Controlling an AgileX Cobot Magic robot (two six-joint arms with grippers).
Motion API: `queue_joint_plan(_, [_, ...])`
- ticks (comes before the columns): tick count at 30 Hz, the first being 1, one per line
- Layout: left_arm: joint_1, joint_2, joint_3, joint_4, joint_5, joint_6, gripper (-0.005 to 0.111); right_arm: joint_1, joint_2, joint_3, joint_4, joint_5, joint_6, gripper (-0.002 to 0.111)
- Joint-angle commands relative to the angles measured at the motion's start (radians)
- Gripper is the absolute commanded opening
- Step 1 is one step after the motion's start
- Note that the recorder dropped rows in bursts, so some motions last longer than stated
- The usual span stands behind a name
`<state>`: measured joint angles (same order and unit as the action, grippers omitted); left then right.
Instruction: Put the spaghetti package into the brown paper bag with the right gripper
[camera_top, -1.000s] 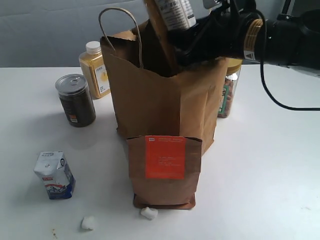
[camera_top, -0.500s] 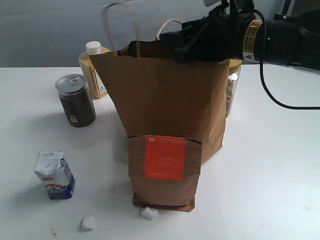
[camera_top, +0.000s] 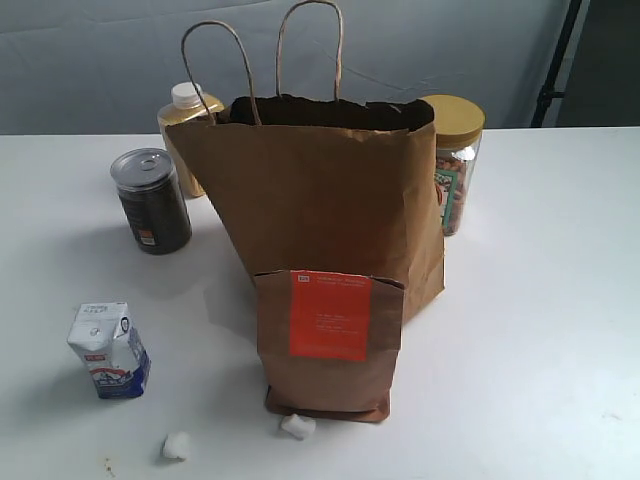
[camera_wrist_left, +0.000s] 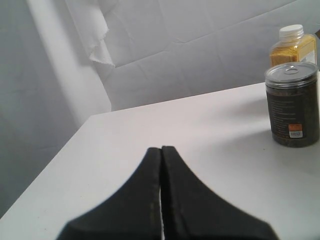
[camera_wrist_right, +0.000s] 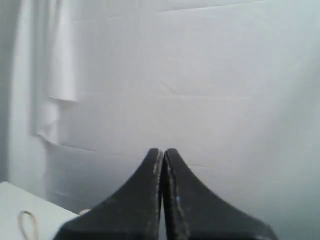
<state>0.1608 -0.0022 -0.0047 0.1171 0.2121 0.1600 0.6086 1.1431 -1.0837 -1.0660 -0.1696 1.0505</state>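
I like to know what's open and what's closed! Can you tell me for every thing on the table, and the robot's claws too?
brown paper bag: upright, top open, inside not visible.
brown pouch: upright, top folded shut.
dark can: upright, lid on.
yellow bottle: upright, cap on.
jar: upright, lid on.
small carton: upright, closed.
left gripper: shut, empty.
right gripper: shut, empty.

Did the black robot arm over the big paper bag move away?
Yes. The right tool hung over the mouth of the brown paper bag; now it has left the exterior view.
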Motion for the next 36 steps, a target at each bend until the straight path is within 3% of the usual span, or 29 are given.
queue_joint_plan(1, [-0.002,0.002,0.005,-0.004,-0.006,-0.004,0.000,0.000,-0.173,0.138,-0.015,0.295,-0.016,0.000])
queue_joint_plan(12, [-0.002,0.002,0.005,-0.004,-0.006,-0.004,0.000,0.000,-0.542,0.580,0.024,0.474,-0.015,0.000])
queue_joint_plan(19, [-0.002,0.002,0.005,-0.004,-0.006,-0.004,0.000,-0.002,-0.745,0.733,0.236,0.528,-0.043,0.000])
queue_joint_plan(22, [-0.002,0.002,0.005,-0.004,-0.006,-0.004,0.000,-0.002,-0.808,0.776,0.421,0.533,-0.263,0.000])
queue_joint_plan(27, [-0.002,0.002,0.005,-0.004,-0.006,-0.004,0.000,-0.053,-0.824,0.873,0.836,0.337,-0.697,0.000])
queue_joint_plan(31, [-0.002,0.002,0.005,-0.004,-0.006,-0.004,0.000,-0.179,-0.824,1.044,1.000,0.095,-0.738,0.000])
queue_joint_plan(36, [-0.002,0.002,0.005,-0.004,-0.006,-0.004,0.000,-0.224,-0.908,1.084,1.057,0.079,-0.882,0.000])
